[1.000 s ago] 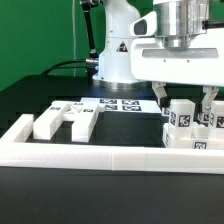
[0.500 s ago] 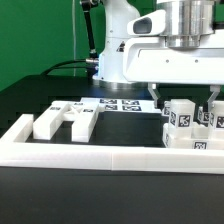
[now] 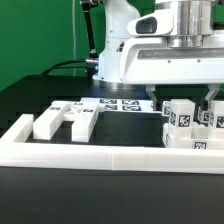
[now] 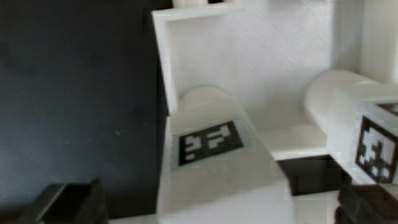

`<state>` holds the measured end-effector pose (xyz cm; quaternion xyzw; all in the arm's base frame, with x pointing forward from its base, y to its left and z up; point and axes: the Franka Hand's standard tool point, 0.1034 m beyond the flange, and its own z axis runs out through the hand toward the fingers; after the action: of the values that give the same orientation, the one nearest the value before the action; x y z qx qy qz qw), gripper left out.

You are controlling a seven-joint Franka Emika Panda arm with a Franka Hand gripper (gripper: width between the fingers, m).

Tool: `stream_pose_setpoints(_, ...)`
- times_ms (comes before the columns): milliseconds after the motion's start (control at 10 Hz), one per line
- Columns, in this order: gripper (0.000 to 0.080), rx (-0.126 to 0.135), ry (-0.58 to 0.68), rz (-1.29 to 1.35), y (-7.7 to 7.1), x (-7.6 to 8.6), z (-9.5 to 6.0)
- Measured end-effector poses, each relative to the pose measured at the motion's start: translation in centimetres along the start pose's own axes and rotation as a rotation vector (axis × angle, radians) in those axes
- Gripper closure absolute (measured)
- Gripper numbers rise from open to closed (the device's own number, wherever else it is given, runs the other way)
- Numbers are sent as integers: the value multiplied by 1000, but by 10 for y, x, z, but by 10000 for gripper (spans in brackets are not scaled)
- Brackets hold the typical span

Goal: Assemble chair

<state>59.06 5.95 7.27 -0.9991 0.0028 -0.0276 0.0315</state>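
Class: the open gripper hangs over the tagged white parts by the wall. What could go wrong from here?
1. The chair parts under the open gripper stand packed together; a descending finger might land on a neighbouring block instead of beside it.
2. They sit close to the border wall; a nudge could jam or tip one there.

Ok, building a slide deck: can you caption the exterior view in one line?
Open gripper poised over tagged white chair parts, with more parts lying behind the border wall.
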Motion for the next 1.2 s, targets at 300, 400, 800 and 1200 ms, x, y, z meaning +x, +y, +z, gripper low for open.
stream_pose_setpoints(300,407,0,0,-5,0,0,0)
stream_pose_setpoints(400,510,1,0,9,0,0,0)
stream_pose_setpoints(800,510,3,1,218,0,0,0)
stream_pose_setpoints(1200,509,2,1,566,0,0,0)
